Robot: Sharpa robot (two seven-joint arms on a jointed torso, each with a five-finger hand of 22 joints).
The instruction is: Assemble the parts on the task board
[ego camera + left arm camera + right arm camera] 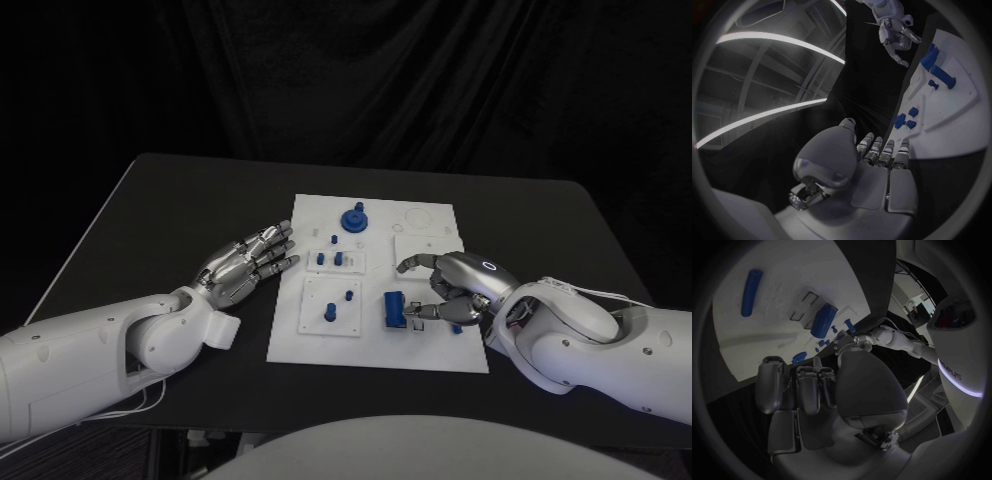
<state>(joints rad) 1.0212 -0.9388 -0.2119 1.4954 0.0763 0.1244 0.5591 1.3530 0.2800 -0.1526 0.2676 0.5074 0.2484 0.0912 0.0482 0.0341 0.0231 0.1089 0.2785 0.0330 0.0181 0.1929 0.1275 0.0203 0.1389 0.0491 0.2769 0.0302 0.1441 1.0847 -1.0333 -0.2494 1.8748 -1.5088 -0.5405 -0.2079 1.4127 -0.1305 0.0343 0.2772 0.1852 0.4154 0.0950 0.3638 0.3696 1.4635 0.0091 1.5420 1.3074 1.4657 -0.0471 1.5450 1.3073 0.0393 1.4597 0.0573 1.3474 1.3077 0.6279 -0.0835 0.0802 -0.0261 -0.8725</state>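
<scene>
— Left hand [248, 264]? Fingers spread, holding nothing, beside the task board [378, 345].
— Right hand [456, 285]? Curled over the board's near right edge; holding nothing yet.
— Parts? Blue cylinder [392, 309] just beside those fingers, blue knob [355, 218] upright farther back.

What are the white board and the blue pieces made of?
The board looks like matte white plastic: flat, even, no glare. The blue pieces, such as the cylinder, look like moulded or printed plastic: uniform colour, dull sheen. Neither is certain from looks alone.
</scene>
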